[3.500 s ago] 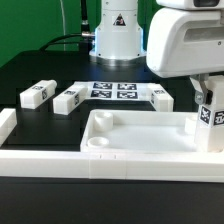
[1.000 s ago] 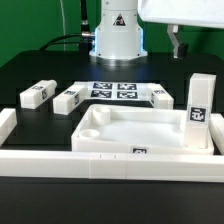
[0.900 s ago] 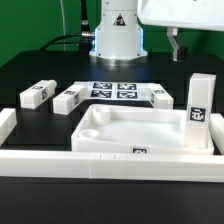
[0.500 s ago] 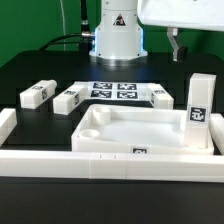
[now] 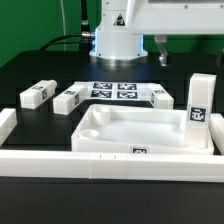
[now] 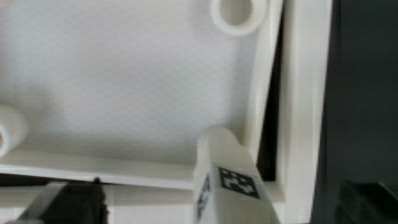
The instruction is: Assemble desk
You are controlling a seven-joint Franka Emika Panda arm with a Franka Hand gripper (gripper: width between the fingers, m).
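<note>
The white desk tabletop (image 5: pixel 130 128) lies as a shallow tray in the middle, its inside filling the wrist view (image 6: pixel 125 90). One leg block (image 5: pixel 200 106) stands upright in the tray's corner at the exterior view's right, tag facing out; the wrist view shows it from above (image 6: pixel 231 180). Three more leg blocks (image 5: pixel 37 94) (image 5: pixel 68 98) (image 5: pixel 161 96) lie flat on the black table behind the tray. My gripper (image 5: pixel 176 52) hangs open above and behind the upright leg, touching nothing. A dark fingertip (image 6: pixel 63 203) shows in the wrist view.
The marker board (image 5: pixel 113 91) lies flat behind the tray, in front of the arm's white base (image 5: pixel 118 35). A long white border rail (image 5: pixel 100 160) runs along the front, with another rail end (image 5: pixel 6 125) at the exterior view's left.
A few seconds ago the gripper was low over the leg at the tray's corner. It has since let go and risen, and in the last half second drifted toward the exterior view's left. The leg stays standing.
</note>
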